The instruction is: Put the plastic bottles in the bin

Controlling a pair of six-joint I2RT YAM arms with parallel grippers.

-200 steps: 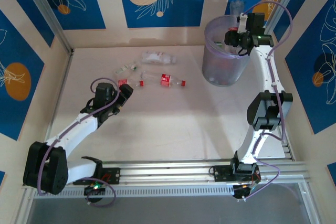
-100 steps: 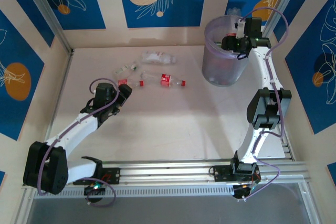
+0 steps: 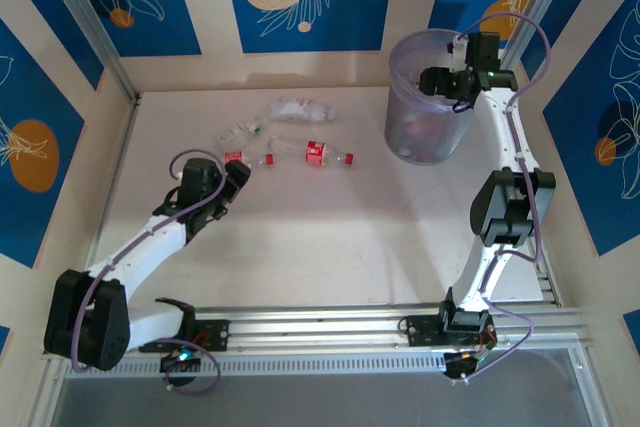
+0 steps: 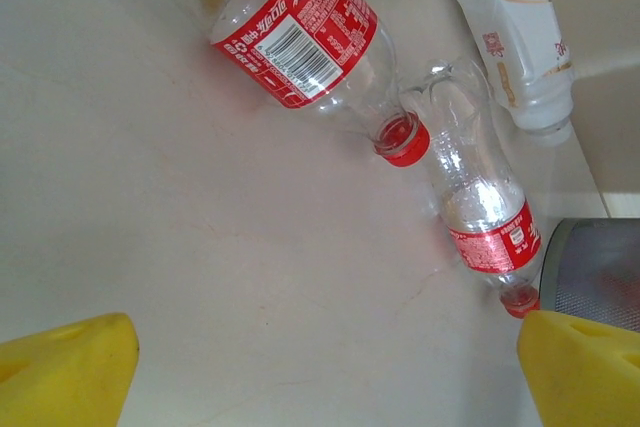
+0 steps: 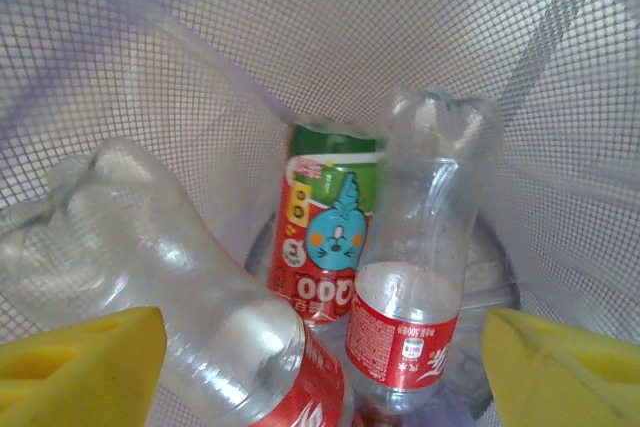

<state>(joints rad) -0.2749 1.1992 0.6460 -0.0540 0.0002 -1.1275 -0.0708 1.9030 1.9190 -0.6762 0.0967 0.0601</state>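
Nearest, the left gripper, low over the table, jaws spread wide and holding nothing. Just beyond its fingertips, four plastic bottles lying flat and not yet collected: a red-label bottle closest, then a second red-label bottle with its base just beside the first one's cap. Farther back, a small green-capped bottle and a whitish-label bottle.

Farthest, at the right rear, the bin, upright, with the right gripper hanging over its mouth, jaws likewise wide apart and empty. Inside, from the right wrist, two bottles and a can already in: a leaning bottle at the left with red at its lower end, a multicoloured drink can at the middle back, and a third red-label bottle at the right.

By count, about a third done: two in, four left on the table, all within reach of the left side.

Against the view a second back: right gripper slightly lower over the bin's mouth. Left arm scarcely moved. Table bottles in the same places.
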